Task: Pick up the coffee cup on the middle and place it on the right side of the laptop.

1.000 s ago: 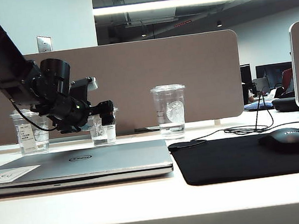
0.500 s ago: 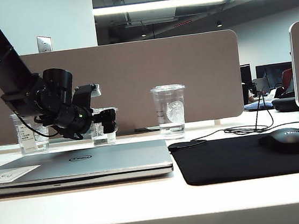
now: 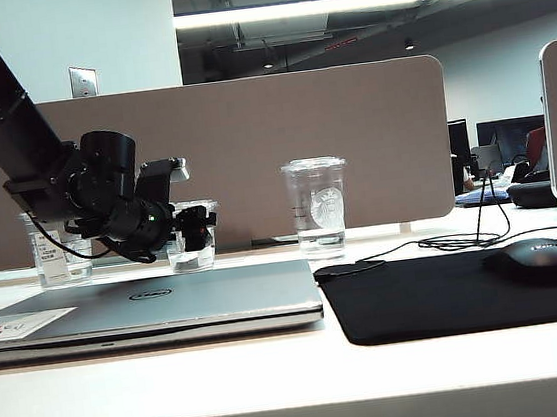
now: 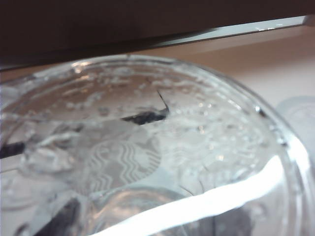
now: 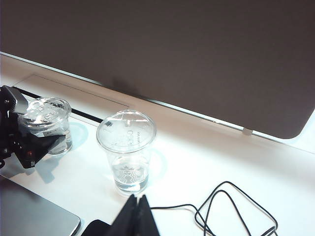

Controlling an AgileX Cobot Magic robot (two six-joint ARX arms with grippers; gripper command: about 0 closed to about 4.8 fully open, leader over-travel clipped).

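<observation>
Over the last second the left gripper (image 3: 196, 228) lowered and its jaws closed in around the coffee cup (image 3: 193, 236) at the desk's back edge behind the laptop (image 3: 149, 306), grasp apparently beginning, while the right gripper (image 5: 137, 216) hung pinched together.

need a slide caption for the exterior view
Left gripper closing around the short clear lidded coffee cup behind the silver-grey Dell laptop.

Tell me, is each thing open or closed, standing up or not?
coffee cup: upright, lid on.
laptop: closed, flat.
taller cup: upright, lid on.
left gripper: around the coffee cup, grip unclear.
right gripper: shut, hovering high above the desk.
</observation>
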